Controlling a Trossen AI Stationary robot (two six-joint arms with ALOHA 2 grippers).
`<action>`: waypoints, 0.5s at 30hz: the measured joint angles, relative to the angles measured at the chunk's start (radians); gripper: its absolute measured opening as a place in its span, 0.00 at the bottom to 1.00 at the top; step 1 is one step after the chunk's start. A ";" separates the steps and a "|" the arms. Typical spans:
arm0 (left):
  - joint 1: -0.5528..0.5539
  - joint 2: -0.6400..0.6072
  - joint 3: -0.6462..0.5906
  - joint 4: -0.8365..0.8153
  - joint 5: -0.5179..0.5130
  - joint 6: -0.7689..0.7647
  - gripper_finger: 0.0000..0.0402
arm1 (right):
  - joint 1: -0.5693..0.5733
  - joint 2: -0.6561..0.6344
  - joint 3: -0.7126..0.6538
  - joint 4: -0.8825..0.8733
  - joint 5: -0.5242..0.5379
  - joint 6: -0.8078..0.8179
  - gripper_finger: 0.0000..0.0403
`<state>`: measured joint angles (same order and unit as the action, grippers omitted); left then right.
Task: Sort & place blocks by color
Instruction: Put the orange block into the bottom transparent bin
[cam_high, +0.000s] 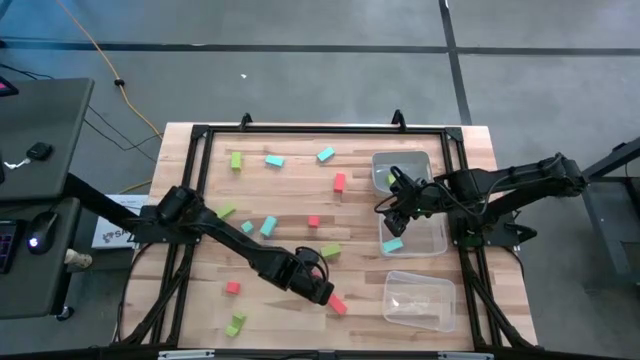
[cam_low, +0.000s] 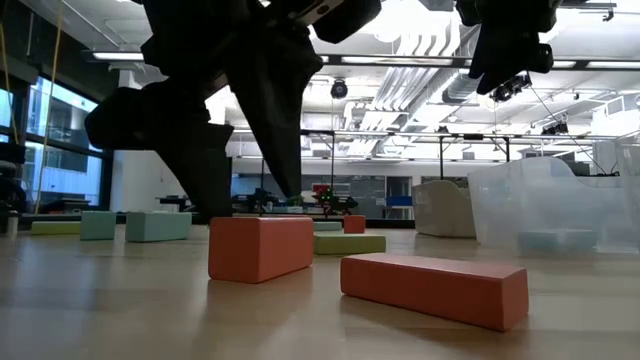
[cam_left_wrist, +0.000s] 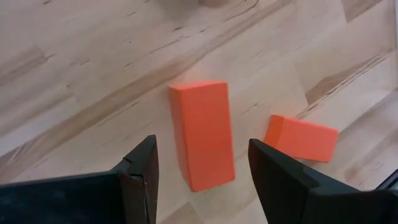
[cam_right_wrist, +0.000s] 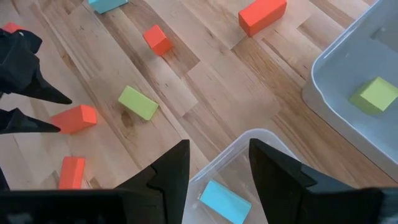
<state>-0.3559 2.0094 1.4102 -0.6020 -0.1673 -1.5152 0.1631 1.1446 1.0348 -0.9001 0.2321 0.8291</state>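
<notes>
Left tool hangs low over the tabletop near its front edge, fingers spread, straddling a red-orange bar lying flat on the wood; pads sit either side of the long faces, not touching yet as far as the wrist view shows. A second red-orange bar lies just beside it, apart, angled. Right tool hovers over the middle bin, fingers spread, nothing between them; a light blue block lies in that bin below. A lime green block sits in the far bin; the near bin looks to hold none. Other blocks are scattered across the wood: a lime bar, a small red-orange cube, more blue and green toward the back and left. Handling guess: the blocks look solid, stiff and light, with matte flat faces, so no crush risk and decent friction. The bar is best taken across its narrow width, at mid-length, pads square on the two long sides so it doesn't pivot when lifted. Gripping near an end would likely let it swing. Watch the neighbouring bar: it's close enough that a finger coming down wide could nudge it. Sharp edges mean a skewed closure might twist the bar rather than seat it.
</notes>
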 joint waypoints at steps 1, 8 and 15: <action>-0.004 0.000 0.000 0.000 0.000 -0.001 0.43 | 0.000 0.000 0.000 0.000 0.000 0.000 0.39; -0.014 0.042 0.000 0.009 0.027 -0.004 0.43 | 0.000 0.000 0.000 0.000 0.000 0.000 0.39; -0.014 0.058 0.003 0.022 0.018 -0.010 0.43 | 0.000 0.000 0.000 0.000 0.000 0.001 0.39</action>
<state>-0.3698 2.0678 1.4132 -0.5804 -0.1496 -1.5251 0.1631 1.1446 1.0348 -0.9001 0.2321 0.8299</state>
